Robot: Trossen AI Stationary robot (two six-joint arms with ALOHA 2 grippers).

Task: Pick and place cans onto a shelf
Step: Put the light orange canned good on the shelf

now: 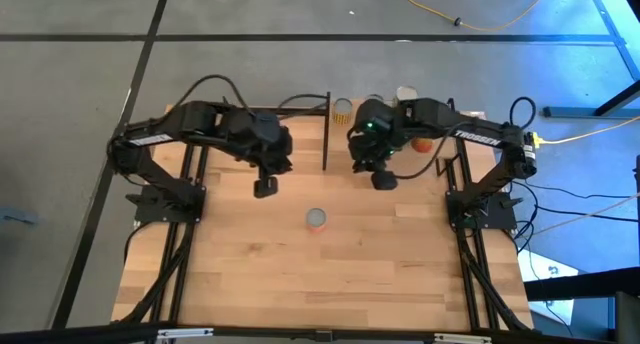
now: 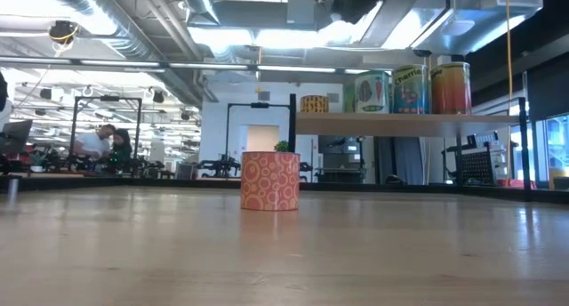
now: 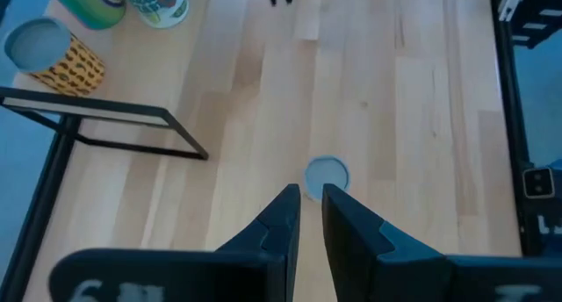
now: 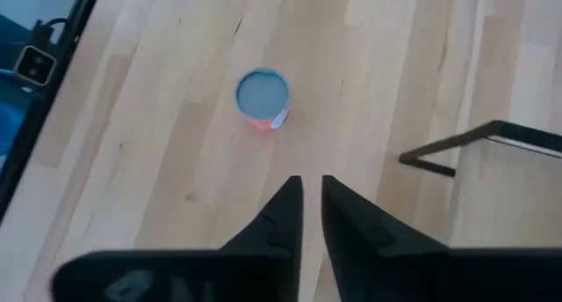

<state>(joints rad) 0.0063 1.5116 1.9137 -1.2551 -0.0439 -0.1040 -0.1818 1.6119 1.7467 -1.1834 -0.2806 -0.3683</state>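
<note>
Light wood covers the bench in the overhead view. One can with a grey lid stands alone near the bench's middle. Both dark arms reach in over the far half. The left claw hangs just left of a thin black post of the shelf; the right claw hangs just right of that post. The lone can sits between the two claws, nearer the front edge and apart from both. More cans stand on the shelf at the far edge, partly hidden by the right arm, among them a yellow patterned can.

Seen level across the bench, the lone can shows an orange label with pale circles and stands upright. Behind it, the raised shelf carries several upright cans: the yellow one and taller cans in green, pale and orange. People sit at desks far off on the left.

From the left wrist, the left claw's fingers stand a narrow gap apart, holding nothing, with the grey lid just beyond the tips.

From the right wrist, the right claw's fingers likewise stand slightly apart and empty, the can well beyond them.
</note>
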